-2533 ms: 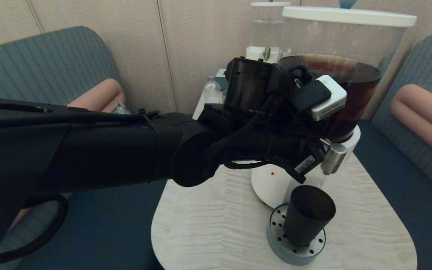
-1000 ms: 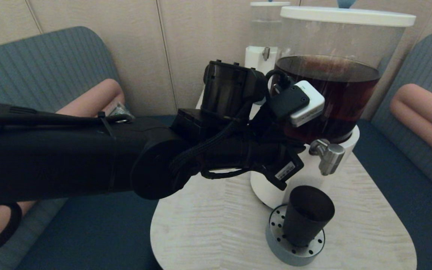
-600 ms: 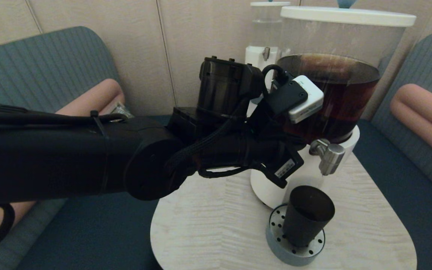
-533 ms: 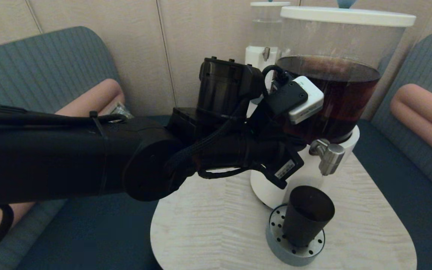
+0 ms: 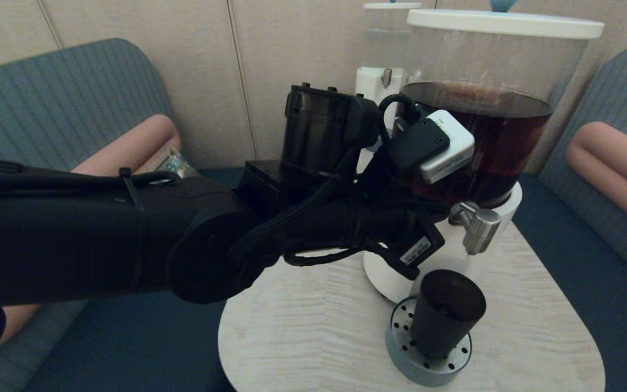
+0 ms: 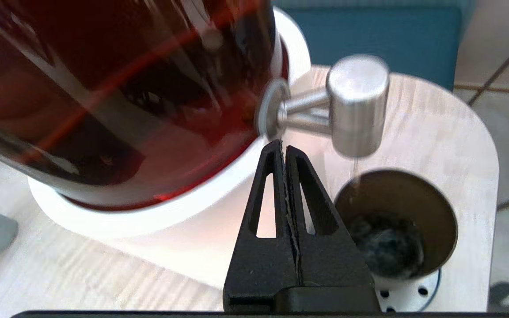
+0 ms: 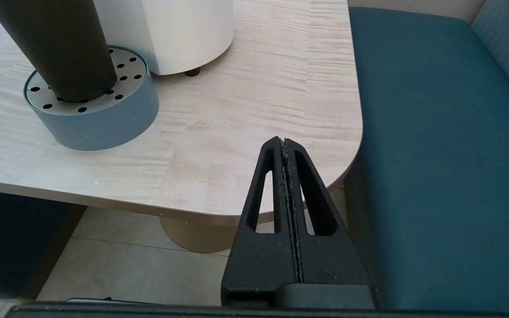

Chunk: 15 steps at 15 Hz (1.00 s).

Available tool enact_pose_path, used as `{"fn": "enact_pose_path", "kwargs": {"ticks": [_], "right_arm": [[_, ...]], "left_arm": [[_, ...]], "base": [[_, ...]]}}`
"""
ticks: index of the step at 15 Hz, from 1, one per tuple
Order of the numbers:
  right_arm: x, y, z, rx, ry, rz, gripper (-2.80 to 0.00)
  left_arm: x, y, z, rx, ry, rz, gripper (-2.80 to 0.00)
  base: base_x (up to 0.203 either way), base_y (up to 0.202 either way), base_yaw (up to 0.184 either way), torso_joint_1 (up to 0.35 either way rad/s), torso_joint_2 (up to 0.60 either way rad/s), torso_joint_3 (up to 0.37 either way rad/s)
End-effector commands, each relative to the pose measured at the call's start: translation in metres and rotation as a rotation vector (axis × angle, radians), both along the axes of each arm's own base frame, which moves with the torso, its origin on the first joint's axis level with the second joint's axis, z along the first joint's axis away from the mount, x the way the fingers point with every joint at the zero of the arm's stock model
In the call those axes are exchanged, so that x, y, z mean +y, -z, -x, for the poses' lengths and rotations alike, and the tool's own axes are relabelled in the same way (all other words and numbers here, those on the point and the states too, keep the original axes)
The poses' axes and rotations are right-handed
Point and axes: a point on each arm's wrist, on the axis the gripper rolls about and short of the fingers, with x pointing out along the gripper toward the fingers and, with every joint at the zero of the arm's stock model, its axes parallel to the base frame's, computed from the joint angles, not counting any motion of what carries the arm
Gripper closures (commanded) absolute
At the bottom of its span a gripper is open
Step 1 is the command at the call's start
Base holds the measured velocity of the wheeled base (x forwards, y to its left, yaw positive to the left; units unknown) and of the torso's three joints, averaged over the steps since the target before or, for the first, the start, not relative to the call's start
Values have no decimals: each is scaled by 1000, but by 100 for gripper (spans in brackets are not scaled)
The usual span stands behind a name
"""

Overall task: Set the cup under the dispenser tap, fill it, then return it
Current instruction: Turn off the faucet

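The black cup (image 5: 447, 313) stands on a round grey-blue perforated stand (image 5: 412, 363), right under the steel dispenser tap (image 5: 479, 228). In the left wrist view a thin stream drops from the tap (image 6: 358, 104) into the cup (image 6: 396, 221), which has a little dark liquid at its bottom. My left gripper (image 6: 283, 143) is shut and empty, its tips just below the tap's neck and beside the dispenser's white base (image 6: 184, 207). My right gripper (image 7: 284, 140) is shut and empty, low off the table's near right corner.
The big dispenser (image 5: 477, 136) of dark brown liquid fills the table's back. A smaller clear dispenser (image 5: 387, 49) stands behind it. My left arm (image 5: 128, 239) crosses over the table's left edge (image 5: 226, 326). Blue seats (image 7: 435, 154) flank the table.
Since the earliest frame my left arm has drawn back to the left, off the tap. Over the last second it has hardly shifted. The cup has stayed in place.
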Motion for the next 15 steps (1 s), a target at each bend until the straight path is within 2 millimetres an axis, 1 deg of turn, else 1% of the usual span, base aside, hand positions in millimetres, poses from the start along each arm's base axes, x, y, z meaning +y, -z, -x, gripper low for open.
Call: {"fn": "enact_pose_path", "kwargs": {"ticks": [1,4,15], "right_arm": [[0,0,0,2,-1,0,0],[0,0,0,1,-1,0,0],[0,0,0,2,-1,0,0]], "left_arm": [[2,0,4,2,4,5,0],[1,3,8,17,20,8,0],[-11,7,1,13,43,17,0]], "base": [[0,0,0,0,0,0],[0,0,0,0,0,0],[0,0,0,0,0,0]]}}
